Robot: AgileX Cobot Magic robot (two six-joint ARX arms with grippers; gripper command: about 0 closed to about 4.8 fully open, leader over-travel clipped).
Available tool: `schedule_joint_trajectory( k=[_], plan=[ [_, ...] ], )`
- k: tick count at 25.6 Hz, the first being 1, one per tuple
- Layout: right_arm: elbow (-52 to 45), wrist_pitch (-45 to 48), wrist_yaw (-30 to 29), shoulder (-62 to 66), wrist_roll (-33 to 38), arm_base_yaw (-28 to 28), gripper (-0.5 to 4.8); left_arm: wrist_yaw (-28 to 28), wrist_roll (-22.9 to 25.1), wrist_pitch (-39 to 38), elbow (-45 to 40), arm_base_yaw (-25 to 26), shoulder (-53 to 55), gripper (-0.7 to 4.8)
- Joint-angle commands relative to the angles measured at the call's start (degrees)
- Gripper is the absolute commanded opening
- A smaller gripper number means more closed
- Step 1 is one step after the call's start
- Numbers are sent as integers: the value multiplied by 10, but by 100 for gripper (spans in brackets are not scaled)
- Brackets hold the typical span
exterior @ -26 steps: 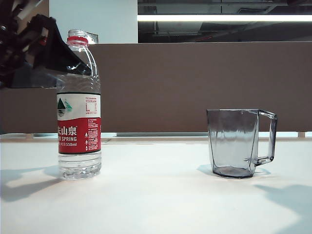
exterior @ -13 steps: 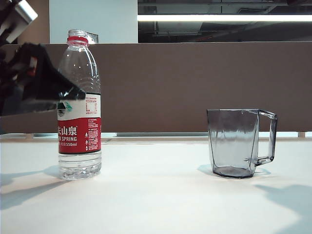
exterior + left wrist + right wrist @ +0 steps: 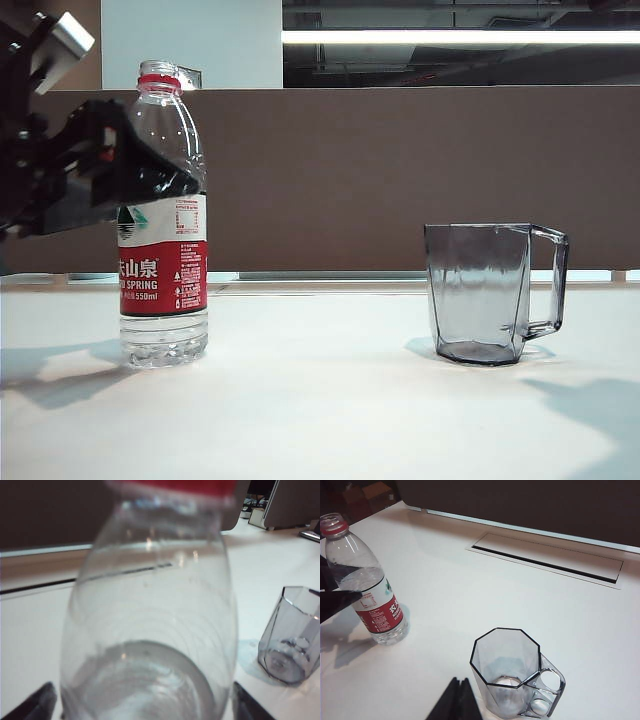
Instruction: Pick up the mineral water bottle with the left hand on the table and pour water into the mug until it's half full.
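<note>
Clear bottle (image 3: 163, 215) stands on the desk (image 3: 330, 400), well apart from the mug (image 3: 485, 292) — left pincer (image 3: 160, 170) wide open around its shoulder, ready to grip; right pincer (image 3: 456, 700) shut, hovering near the mug

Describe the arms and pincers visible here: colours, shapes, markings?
Left pincer: black, two flat tapered fingers, on a black arm with a silver-grey block on top. No cables or markings discernible. Right pincer: only two black pointed fingertips show, in its own wrist view.

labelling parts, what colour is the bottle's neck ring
Red; the mineral water bottle neck ring shows best in the exterior view.
</note>
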Motion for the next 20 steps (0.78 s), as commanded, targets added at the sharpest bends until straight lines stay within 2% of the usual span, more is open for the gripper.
schedule_joint_trajectory(
  k=[1,9,20],
  plan=[
    [5,10,-1,0,-2,0,-2,1,-1,7,18,0,11,479],
    [5,10,-1,0,-2,0,-2,26,0,6,47,-1,45,479],
    [5,10,-1,0,-2,0,-2,24,5,3,49,-13,79,479]
  ],
)
